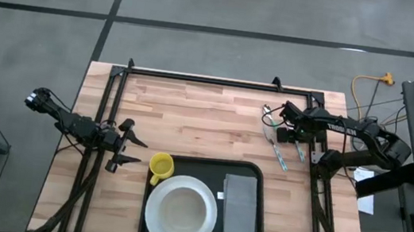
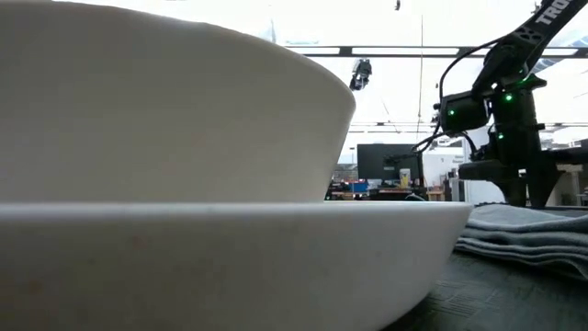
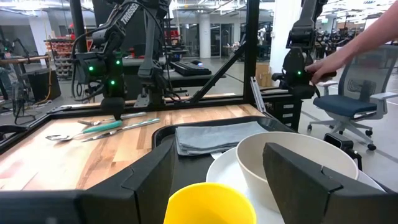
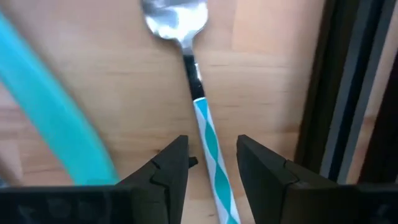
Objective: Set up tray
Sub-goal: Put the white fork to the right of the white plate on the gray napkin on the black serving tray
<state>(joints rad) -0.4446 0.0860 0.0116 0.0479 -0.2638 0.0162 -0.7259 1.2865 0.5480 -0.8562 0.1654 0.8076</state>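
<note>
A pale wooden table (image 1: 191, 114) with visible grain is being shown. The black tray (image 1: 257, 173) is looking like matt plastic. The bowl (image 3: 292, 158) is appearing smooth, the grey napkin (image 1: 239, 207) as soft cloth, the spoon's bowl (image 4: 174, 18) as shiny metal.

On the table (image 1: 192, 106) the tray (image 1: 208, 166) lay at the near edge, holding a bowl (image 1: 181, 209) on its left and a folded cloth (image 1: 240, 207) on its right. A cup (image 1: 161, 165) sat at the tray's left corner. Cutlery (image 1: 282, 152) lay off the tray, toward the right.
</note>
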